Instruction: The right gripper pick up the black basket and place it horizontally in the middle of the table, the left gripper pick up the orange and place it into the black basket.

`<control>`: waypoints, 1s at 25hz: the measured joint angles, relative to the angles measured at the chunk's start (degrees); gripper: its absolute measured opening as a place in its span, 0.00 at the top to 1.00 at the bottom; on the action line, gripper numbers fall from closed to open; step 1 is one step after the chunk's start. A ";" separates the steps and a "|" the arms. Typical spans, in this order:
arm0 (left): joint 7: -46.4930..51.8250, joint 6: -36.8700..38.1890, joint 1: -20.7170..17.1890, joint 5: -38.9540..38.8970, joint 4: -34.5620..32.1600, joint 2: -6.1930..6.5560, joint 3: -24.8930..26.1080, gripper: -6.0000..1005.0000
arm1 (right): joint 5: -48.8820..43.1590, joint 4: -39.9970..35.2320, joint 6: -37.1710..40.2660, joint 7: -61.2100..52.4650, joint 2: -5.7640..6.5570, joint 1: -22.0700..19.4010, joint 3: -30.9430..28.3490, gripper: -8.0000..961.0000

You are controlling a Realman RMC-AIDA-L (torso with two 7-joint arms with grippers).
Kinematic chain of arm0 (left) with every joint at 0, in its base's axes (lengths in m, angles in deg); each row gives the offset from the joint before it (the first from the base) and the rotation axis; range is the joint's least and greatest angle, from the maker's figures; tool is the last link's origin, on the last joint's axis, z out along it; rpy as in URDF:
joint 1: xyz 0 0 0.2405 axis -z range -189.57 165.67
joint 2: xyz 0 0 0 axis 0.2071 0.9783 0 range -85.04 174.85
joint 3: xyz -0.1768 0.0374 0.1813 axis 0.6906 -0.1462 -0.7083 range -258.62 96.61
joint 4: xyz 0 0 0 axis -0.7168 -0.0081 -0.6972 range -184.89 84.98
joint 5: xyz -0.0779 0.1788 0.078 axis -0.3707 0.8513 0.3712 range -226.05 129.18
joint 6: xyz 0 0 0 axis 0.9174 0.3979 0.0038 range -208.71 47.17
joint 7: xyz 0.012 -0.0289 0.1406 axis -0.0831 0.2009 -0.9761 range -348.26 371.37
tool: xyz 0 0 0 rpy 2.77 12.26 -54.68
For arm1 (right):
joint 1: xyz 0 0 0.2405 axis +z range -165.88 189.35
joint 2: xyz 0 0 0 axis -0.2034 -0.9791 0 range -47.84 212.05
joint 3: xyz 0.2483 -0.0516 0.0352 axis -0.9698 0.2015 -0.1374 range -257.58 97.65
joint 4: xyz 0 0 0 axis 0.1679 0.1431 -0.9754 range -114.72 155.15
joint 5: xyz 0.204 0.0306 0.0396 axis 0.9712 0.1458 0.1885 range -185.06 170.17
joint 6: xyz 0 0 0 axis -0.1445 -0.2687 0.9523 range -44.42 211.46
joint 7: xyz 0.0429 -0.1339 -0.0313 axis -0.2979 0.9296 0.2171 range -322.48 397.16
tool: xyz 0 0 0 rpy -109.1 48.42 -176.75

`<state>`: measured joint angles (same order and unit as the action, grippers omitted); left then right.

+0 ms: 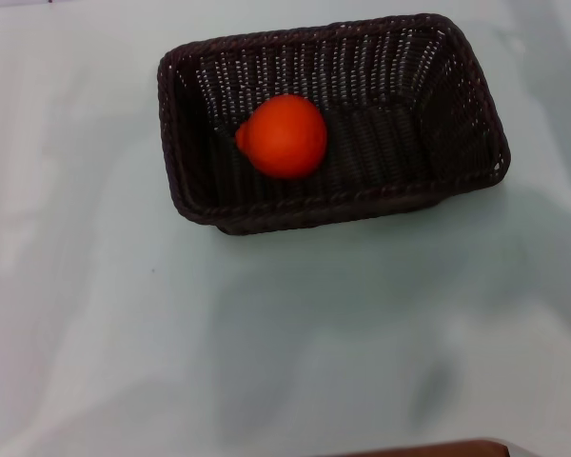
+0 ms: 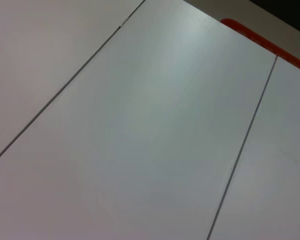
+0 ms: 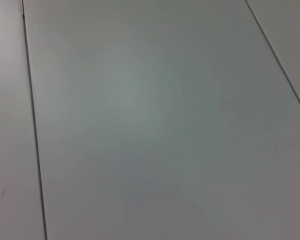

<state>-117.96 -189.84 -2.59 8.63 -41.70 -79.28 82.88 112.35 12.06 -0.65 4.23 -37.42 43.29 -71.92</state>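
The orange [image 1: 284, 136] lies inside the black basket [image 1: 328, 205], left of its middle, and the basket sits lengthwise on the table [image 1: 124, 333]. Neither gripper is in view, so their fingers cannot be judged. Nothing seems left but keeping both arms away; wide bare table surrounds the basket.

Soft light is falling on the white surface [image 1: 95, 314] from above, and pale shiny patches are glowing on it. A big grey shadow is lying near the front, and a thin dark one is sitting under the black basket [image 1: 476, 114]. The orange [image 1: 284, 135] is looking a bit fuzzy at its edges. Both wrist views are showing dim, flat grey panels with faint seams.
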 joint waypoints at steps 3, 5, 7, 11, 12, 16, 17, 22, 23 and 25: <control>0.00 0.00 0.00 -0.02 0.00 0.00 0.07 0.16 | 0.00 -0.04 -0.08 -0.02 0.00 0.31 -0.09 0.26; 0.00 0.00 -0.01 -0.03 0.05 0.05 0.11 0.16 | 0.00 -0.05 -0.13 0.20 0.00 0.52 -0.10 0.26; 0.00 0.00 0.05 -0.04 0.22 0.08 0.22 0.16 | 0.00 -0.06 -0.16 0.38 0.00 0.68 -0.24 0.26; 0.00 0.02 0.26 -0.04 0.38 0.18 0.90 0.16 | 0.00 0.10 -0.18 0.41 0.00 0.84 -0.42 0.26; 0.00 0.04 0.35 -0.04 0.45 0.22 0.92 0.16 | 0.00 0.12 -0.19 0.42 0.00 0.89 -0.42 0.26; -0.01 0.19 0.83 -0.83 0.70 0.29 0.95 0.16 | 0.00 0.15 -0.21 0.44 0.00 1.07 -0.50 0.26; -0.03 0.21 0.95 -1.09 0.70 0.29 0.94 0.16 | 0.00 0.16 -0.21 0.44 0.00 1.12 -0.55 0.26; -0.21 0.31 1.63 -1.78 0.71 0.27 0.91 0.16 | 0.14 0.16 -0.22 0.39 0.00 1.29 -0.62 0.26; -0.21 0.32 1.70 -2.00 0.71 0.27 0.91 0.16 | 0.17 0.16 -0.22 0.39 0.00 1.35 -0.63 0.26; -0.22 0.37 1.83 -2.48 0.71 0.26 0.91 0.16 | 0.21 0.16 -0.22 0.39 0.00 1.48 -0.63 0.26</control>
<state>-118.17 -189.47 -0.77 6.15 -40.99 -79.02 83.79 112.56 12.22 -0.86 4.61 -37.42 44.77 -72.55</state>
